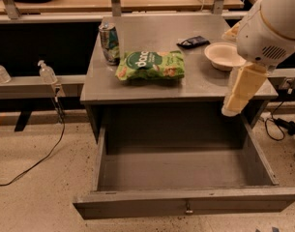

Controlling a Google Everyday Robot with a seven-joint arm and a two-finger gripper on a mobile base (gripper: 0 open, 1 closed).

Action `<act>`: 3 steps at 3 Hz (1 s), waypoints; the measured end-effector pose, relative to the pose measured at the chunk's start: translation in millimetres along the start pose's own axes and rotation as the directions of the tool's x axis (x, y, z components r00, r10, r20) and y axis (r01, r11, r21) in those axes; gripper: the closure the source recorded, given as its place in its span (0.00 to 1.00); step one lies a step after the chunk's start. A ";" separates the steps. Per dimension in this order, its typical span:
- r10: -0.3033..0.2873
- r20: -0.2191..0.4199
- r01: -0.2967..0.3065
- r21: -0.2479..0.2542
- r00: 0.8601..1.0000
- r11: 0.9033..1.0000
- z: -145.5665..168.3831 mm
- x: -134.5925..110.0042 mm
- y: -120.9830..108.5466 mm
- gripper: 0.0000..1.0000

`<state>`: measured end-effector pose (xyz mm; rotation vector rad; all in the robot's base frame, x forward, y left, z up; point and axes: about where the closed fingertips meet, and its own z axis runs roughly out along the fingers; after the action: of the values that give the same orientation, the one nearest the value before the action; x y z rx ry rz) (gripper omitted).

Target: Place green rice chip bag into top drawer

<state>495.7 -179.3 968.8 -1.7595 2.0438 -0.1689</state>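
Observation:
The green rice chip bag point(150, 65) lies flat on the grey table point(200, 83), left of centre, with its dark round logo facing up. The top drawer point(185, 204) is pulled fully out below the table, and its inside holds nothing. My gripper point(239, 93) hangs from the white arm at the right. It points down in front of the table's right front edge, above the drawer's right side. It is well to the right of the bag and holds nothing that I can see.
A green-and-silver can point(109, 42) stands just behind and left of the bag. A small black packet point(193, 41) and a pale bowl point(224, 55) sit at the table's back right. Two clear bottles point(46, 72) stand on a ledge at the left. Cables run across the floor.

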 end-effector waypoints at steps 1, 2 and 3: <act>-0.012 0.013 0.011 0.069 1.000 0.998 31.3 11.7 -13.3 0.00; -0.065 0.068 0.054 0.148 0.996 0.988 83.8 -2.4 -42.2 0.26; -0.146 0.100 0.128 0.168 0.984 0.977 111.2 -28.1 -63.1 0.48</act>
<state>600.4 -143.0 899.1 -1.7677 1.7795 -0.2644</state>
